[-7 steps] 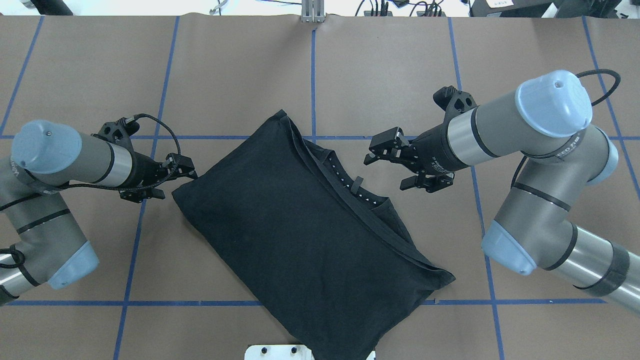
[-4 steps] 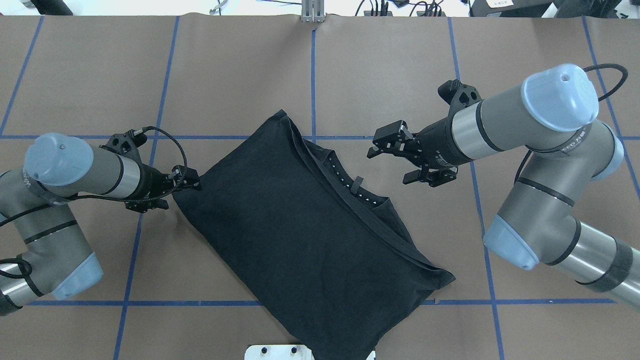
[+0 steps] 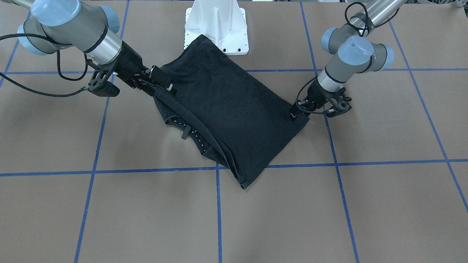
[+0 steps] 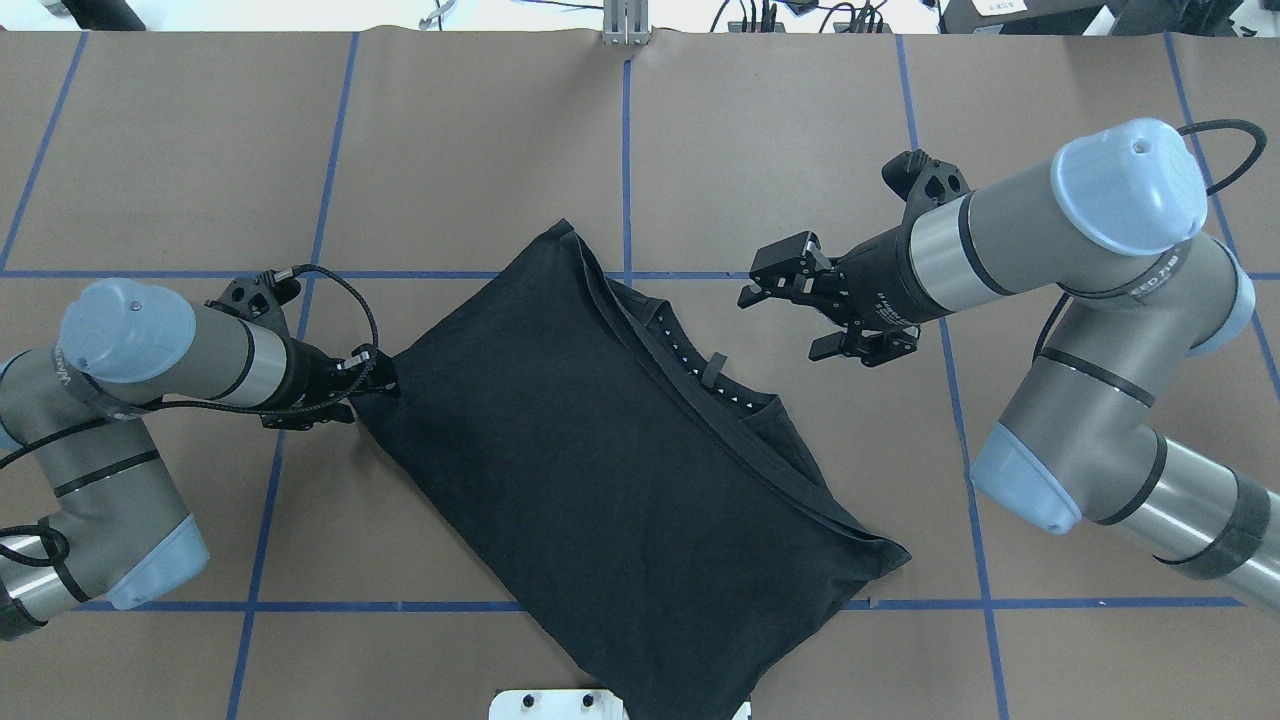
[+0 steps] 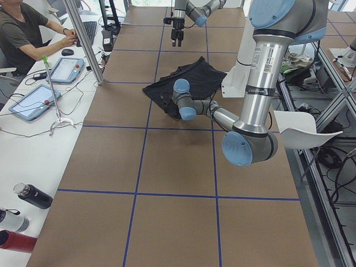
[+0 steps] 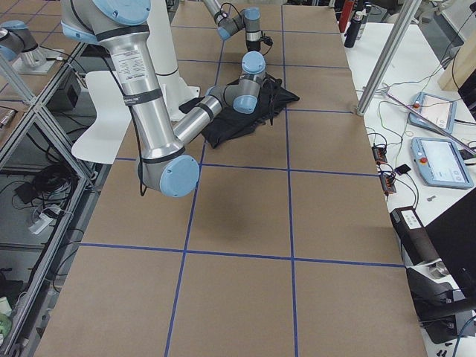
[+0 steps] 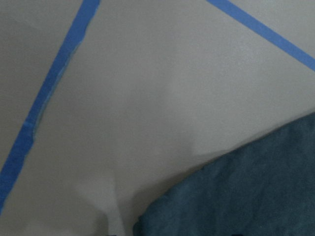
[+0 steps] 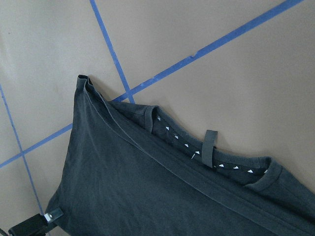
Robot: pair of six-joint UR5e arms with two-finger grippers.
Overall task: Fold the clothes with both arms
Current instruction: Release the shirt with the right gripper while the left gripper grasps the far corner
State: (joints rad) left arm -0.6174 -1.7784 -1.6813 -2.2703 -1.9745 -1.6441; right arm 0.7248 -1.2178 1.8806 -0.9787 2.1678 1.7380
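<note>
Lying under it all is a big brown table (image 4: pixel 200 150) with blue lines that cross it in squares. Two grey arms with pale blue caps reach over it. The right arm (image 4: pixel 1000 260) comes in from one side and the left arm (image 4: pixel 170 345) from the other, with the shirt between them.

A black shirt (image 4: pixel 600 480) lies in the middle of the table. It is folded into a long shape and sits slanted across the blue lines. The side that faces up is plain black. One end of it lies over the edge of a white base (image 3: pixel 215 22) near the robot.

The right gripper (image 4: pixel 785 322) hangs in the air just beside the neck edge of the shirt and does not touch it. Its two fingers are wide apart, with nothing in them. The left gripper (image 4: pixel 375 378) is down low at the far corner of the shirt, right against the cloth. Its fingers are still apart and closing, not yet pinched on the corner.

At the neck edge a dark strip with small white triangles (image 8: pixel 184 145) peeks out. A little black loop (image 8: pixel 210 147) lies across that strip
</note>
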